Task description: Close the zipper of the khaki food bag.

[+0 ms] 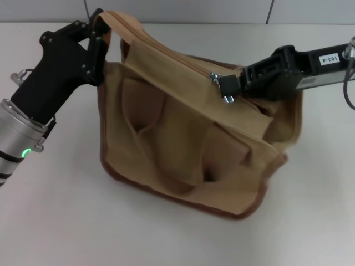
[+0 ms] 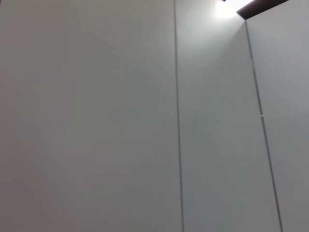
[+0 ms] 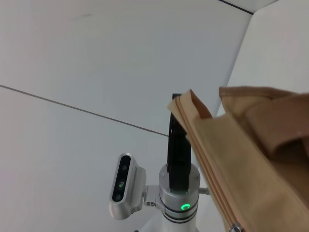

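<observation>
From the head camera, the khaki food bag (image 1: 188,149) stands on the white desk (image 1: 66,221), and its zipper (image 1: 172,58) runs as one long diagonal from the far upper corner on the robot's left down to the silver slider (image 1: 214,77) near the right end, the pull tab (image 1: 228,98) dangling just below it. The right tool (image 1: 228,84) sits at that slider end, its black tips pressed against the metal, seemingly pinched on the slider or tab, though how firmly is hard to judge. The left tool (image 1: 99,34) is at the opposite end, clamped on the bag's corner by the fabric handle (image 1: 119,19). So the move turns on this: the zipper's long axis points from the right tool straight toward the left tool, and the right arm is much the nearer to the slider, so the pull would go along that line while the left holds the far end taut. The left wrist camera shows only pale wall panels, nothing of the bag. The right wrist camera looks along the bag's tan top edge toward the left arm's dark tool gripping the raised corner, with the slider glinting at the lower border (image 3: 235,227)
</observation>
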Robot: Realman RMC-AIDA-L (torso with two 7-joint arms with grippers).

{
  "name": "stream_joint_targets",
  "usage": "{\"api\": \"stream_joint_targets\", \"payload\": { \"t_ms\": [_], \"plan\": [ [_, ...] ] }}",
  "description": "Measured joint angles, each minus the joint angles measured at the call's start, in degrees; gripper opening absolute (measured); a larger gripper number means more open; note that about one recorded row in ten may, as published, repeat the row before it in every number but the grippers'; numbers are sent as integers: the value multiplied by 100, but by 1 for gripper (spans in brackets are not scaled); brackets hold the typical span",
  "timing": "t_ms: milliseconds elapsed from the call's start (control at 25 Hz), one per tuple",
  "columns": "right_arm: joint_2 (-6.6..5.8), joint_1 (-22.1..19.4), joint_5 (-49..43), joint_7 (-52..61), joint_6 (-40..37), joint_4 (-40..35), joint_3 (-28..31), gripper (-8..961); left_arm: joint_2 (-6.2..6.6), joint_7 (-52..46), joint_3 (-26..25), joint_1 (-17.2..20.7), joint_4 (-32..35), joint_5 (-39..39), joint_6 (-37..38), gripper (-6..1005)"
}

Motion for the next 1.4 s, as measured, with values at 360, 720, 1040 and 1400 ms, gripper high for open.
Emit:
{"api": "stream_joint_targets", "payload": {
  "t_ms": [360,720,1040,1400],
  "plan": [
    [5,-267,1,8,-298,33,137,2,4,4,-311,95,-2,0,-125,22],
    [22,-644,1,-62,-420,99,252,28,9,5,-335,107,-2,-9,-212,22],
    [-22,-614,-1,-416,-557,55,577,80,10,5,-307,102,-2,13,-225,23],
    [-128,-798,707,-921,-770,39,719,166,48,-558,-112,41,237,41,-292,52]
  ]
}}
